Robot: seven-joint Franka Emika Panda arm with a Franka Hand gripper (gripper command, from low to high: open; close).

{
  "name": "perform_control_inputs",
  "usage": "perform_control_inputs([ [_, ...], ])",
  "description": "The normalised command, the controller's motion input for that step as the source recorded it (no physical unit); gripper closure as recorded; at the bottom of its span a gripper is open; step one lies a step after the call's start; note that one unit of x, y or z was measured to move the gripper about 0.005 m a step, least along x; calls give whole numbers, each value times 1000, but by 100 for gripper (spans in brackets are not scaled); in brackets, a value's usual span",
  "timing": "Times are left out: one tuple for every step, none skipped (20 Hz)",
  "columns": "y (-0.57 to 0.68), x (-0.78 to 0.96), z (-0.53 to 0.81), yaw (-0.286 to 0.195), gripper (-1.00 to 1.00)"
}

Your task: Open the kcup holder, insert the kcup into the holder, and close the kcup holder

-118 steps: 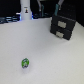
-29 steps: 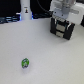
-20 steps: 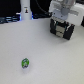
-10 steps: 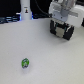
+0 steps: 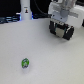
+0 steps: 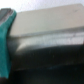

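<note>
Kcup (image 5: 25,63) first, at the exterior view's left: the little green pod sits alone on the white bench (image 5: 50,55) near its front edge. Behind it, at the back edge, stands a white cylindrical post (image 5: 25,9). Over toward the back right corner, well apart from the pod, the arm's pincer (image 5: 62,29) hangs right at the black kcup holder (image 5: 63,31), covering its front. Whether the pincer is wide or narrow, I cannot tell. Up close, the wrist view shows a pale handle bar (image 6: 47,31) against dark.

Green kcup (image 5: 25,63) far from black kcup holder (image 5: 63,31)
</note>
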Motion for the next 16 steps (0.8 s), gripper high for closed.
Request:
perform_control_inputs([
  [-703,783,23,-60,100],
  [-700,783,23,-60,100],
  [-706,774,34,-69,100],
  [-711,763,34,-73,100],
  [-697,760,69,-73,100],
  [-669,740,137,-73,100],
  [-617,709,211,-66,100],
  [-571,646,309,-63,100],
  [-546,643,300,-55,100],
  [-557,651,280,-57,100],
  [-540,671,214,-52,100],
  [-503,657,177,-54,100],
  [-409,751,0,-30,100],
  [-131,514,-69,-12,100],
  [0,51,0,0,100],
  [0,0,0,0,100],
])
